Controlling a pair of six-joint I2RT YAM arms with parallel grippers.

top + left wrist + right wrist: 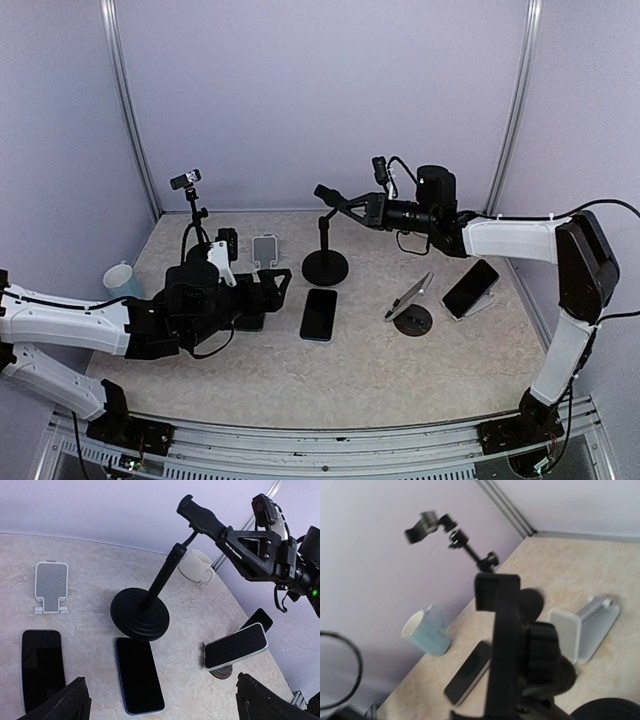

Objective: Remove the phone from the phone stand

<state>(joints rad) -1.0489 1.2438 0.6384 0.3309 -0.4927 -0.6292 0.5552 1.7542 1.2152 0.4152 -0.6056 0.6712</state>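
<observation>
Fingers (352,207) of the right gripper (333,197) are pinched narrow on the clamp head (200,514) of the pole stand (140,614). The left gripper (268,290) hangs wide open and empty toward the worktop's (350,380) left edge, and the blue-edged phone (318,314) lies flat mid-worktop just in front of the stand's base, out of the clamp. Danger now: a tug on that head could lever the stand over onto the phone, or swing it toward the propped phone (410,297) nearer the right edge. The right wrist's view is blurred, so true contact is hard to confirm, and the left arm half covers another dark phone (42,667).
</observation>
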